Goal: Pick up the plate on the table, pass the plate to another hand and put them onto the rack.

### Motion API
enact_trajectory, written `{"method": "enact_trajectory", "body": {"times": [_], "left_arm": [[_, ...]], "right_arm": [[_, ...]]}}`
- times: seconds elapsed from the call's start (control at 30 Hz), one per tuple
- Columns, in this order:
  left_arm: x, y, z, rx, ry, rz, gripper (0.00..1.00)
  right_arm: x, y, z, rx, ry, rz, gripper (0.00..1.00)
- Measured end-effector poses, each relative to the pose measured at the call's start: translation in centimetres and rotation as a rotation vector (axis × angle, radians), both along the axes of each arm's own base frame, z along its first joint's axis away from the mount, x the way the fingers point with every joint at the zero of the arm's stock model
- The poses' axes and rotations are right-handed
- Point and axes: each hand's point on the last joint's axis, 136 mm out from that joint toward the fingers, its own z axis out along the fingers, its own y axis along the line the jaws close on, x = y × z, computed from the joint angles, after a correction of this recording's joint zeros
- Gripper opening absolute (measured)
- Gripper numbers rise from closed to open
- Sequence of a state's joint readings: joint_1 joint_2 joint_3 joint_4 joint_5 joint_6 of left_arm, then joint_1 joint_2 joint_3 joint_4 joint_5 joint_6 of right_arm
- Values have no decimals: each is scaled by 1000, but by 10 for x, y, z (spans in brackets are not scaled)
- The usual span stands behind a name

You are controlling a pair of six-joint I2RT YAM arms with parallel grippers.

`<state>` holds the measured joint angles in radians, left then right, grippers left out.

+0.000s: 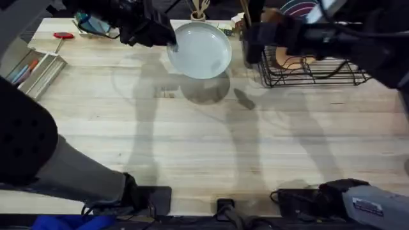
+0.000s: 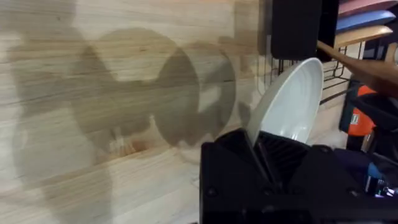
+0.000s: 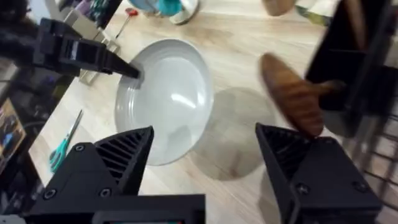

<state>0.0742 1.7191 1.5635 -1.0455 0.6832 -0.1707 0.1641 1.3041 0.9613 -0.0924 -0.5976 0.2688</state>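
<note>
The white plate (image 1: 203, 51) hangs tilted above the table (image 1: 192, 147), over its own round shadow. My left gripper (image 1: 165, 35) is shut on the plate's left rim. In the left wrist view the plate (image 2: 289, 106) rises edge-on from between the fingers (image 2: 249, 155). My right gripper (image 1: 250, 46) hovers just right of the plate, apart from it. In the right wrist view its fingers (image 3: 124, 155) stand wide open, facing the plate (image 3: 165, 99), with the left gripper (image 3: 127, 68) clamped on the far rim. The black wire rack (image 1: 332, 75) stands at the back right.
A tan bowl (image 1: 291, 61) sits in the rack, with coloured plates (image 1: 297, 7) behind it. A grey tray of pens (image 1: 35, 70) and a red tool (image 1: 62, 36) lie at the far left. Teal-handled scissors (image 3: 62, 146) lie on the table.
</note>
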Motion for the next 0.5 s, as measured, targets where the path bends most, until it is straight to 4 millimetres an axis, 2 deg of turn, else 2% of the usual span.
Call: {"method": "enact_trajectory", "body": {"times": [0.23, 0.5], "left_arm": [[-1, 0, 0, -1, 4, -3, 41], [-1, 0, 0, 0, 2, -5, 41]], "right_arm": [[0, 35, -21, 0, 37, 73, 996], [-3, 42, -27, 9, 80, 69, 996]]}}
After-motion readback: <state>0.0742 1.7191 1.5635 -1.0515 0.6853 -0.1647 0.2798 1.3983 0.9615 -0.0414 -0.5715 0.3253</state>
